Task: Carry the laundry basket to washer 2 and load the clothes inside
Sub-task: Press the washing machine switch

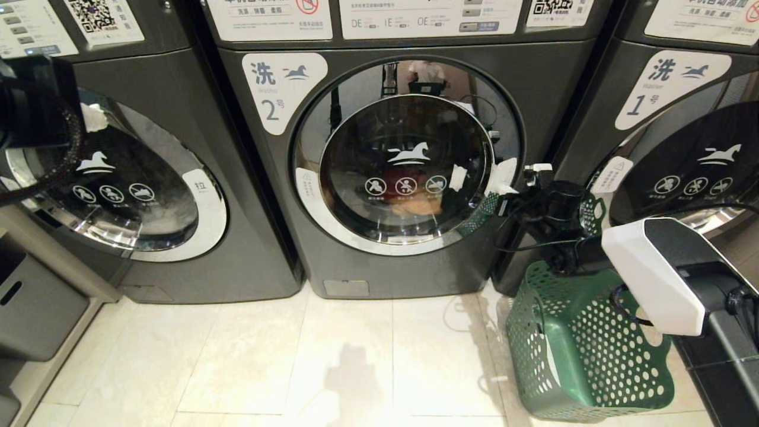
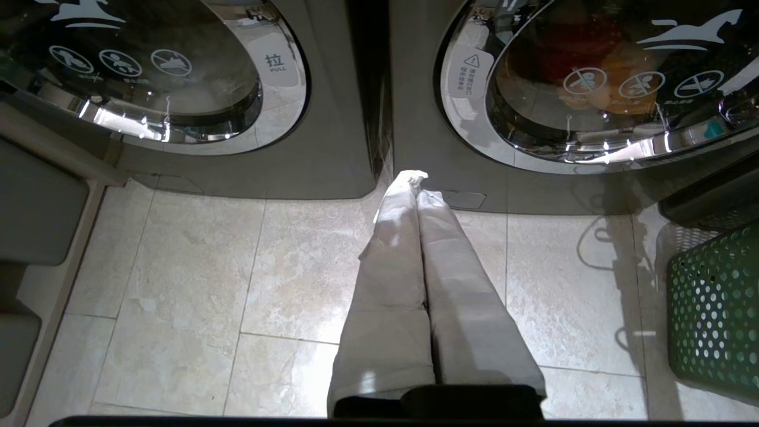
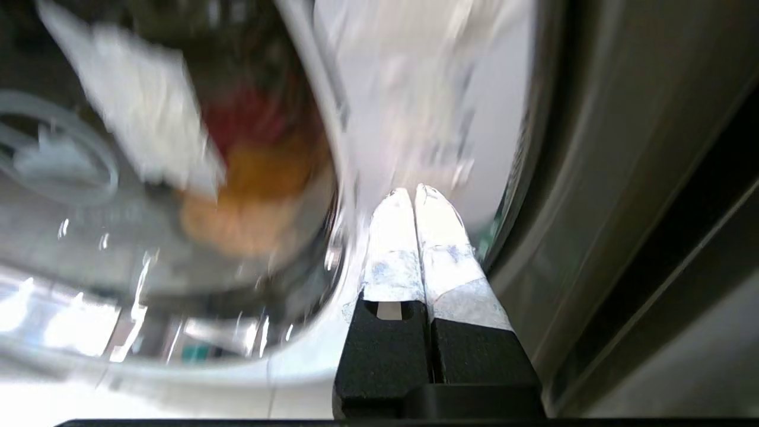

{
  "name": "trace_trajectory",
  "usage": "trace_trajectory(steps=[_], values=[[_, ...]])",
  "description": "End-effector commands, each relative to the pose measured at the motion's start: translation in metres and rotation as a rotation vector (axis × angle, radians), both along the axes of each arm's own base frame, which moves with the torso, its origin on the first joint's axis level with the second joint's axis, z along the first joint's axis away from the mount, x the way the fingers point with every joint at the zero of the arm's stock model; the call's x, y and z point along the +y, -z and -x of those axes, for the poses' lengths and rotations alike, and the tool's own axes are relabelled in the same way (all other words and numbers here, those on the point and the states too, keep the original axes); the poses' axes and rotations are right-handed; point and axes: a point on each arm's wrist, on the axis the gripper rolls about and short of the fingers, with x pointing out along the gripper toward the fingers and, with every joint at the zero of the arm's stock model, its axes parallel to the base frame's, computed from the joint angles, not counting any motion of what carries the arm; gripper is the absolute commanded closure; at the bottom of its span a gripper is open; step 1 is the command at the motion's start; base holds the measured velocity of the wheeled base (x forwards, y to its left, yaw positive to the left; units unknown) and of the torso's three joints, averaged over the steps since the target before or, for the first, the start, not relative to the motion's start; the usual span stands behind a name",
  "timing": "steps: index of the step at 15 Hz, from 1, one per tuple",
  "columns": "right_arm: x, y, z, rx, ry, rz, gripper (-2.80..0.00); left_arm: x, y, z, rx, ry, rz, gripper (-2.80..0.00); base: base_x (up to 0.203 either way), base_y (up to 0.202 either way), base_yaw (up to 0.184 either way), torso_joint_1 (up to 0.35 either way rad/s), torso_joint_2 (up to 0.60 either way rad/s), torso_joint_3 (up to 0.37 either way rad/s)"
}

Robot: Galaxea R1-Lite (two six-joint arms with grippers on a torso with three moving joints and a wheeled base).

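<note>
Washer 2 point(image 1: 391, 172) stands dead ahead with its round chrome-rimmed door point(image 1: 406, 157) closed against the front; through the glass a red-pink cloth piece point(image 1: 406, 178) and a yellow cloth piece point(image 1: 418, 204) lie low in the drum, so at least part of the load appears to be in. The trousers cannot be made out behind the glass. The laundry basket point(image 1: 584, 350) sits on the tiled floor point(image 1: 296, 362) to the right of washer 2, in front of the washer labelled 1 point(image 1: 682, 148); what it holds, if anything, is hidden behind its perforated wall.

The right claw point(image 3: 413, 196) has its fingers pressed together with nothing between them, its tips at the right-hand rim of the door; whether they touch the rim I cannot tell, as the wrist view is smeared. The left claw point(image 2: 414, 178) is likewise closed and empty, pointing at the foot of the gap between washer 2 and the unnumbered washer point(image 1: 118, 178) on the left, well clear of the work.

The step in hand looks like seating the door. To do it well, keep the closed tips on the rim at the latch side — not on the glass — and push square into the machine until the rim lies flush all round; a slanted push would slide off the chrome. Keep the arm's cable clear of the basket.
</note>
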Motion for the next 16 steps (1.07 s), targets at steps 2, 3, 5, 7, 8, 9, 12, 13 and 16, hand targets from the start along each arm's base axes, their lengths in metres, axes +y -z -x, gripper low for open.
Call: trace_trajectory(steps=[2,3,5,7,8,9,12,13,16], values=[[-0.003,-0.044,0.056,0.128,-0.032,0.007,0.0,-0.003,-0.002,0.002,-0.02,0.021,0.013,0.0,0.0,0.0,0.0,0.0,0.0,0.0],[-0.004,-0.053,0.08,0.181,-0.055,0.013,0.0,-0.003,-0.003,0.003,-0.024,0.022,0.017,0.0,0.0,0.0,0.0,0.0,0.0,0.0],[-0.004,-0.082,0.137,0.254,-0.102,0.02,0.0,0.001,-0.003,0.009,-0.029,0.023,0.026,0.0,0.0,0.0,0.0,0.0,0.0,0.0],[-0.003,-0.107,0.198,0.309,-0.139,0.025,0.0,0.006,0.007,0.017,-0.012,0.023,0.015,0.0,0.0,0.0,0.0,0.0,0.0,0.0],[-0.002,-0.114,0.23,0.333,-0.158,0.028,0.0,0.009,0.016,0.021,0.002,0.023,0.007,0.0,0.0,0.0,0.0,0.0,0.0,0.0],[-0.002,-0.114,0.258,0.359,-0.17,0.032,0.0,0.012,0.026,0.025,0.021,0.022,-0.004,0.0,0.0,0.0,0.0,0.0,0.0,0.0],[-0.01,-0.101,0.341,0.408,-0.136,0.057,0.0,0.024,0.065,0.043,0.09,0.022,-0.047,0.0,0.0,0.0,0.0,0.0,0.0,0.0],[-0.014,-0.089,0.365,0.436,-0.123,0.076,0.0,0.029,0.081,0.049,0.121,0.019,-0.065,0.0,0.0,0.0,0.0,0.0,0.0,0.0],[-0.022,-0.05,0.429,0.474,-0.126,0.152,0.0,0.043,0.142,0.063,0.264,-0.042,-0.115,0.0,0.0,0.0,0.0,0.0,0.0,0.0]])
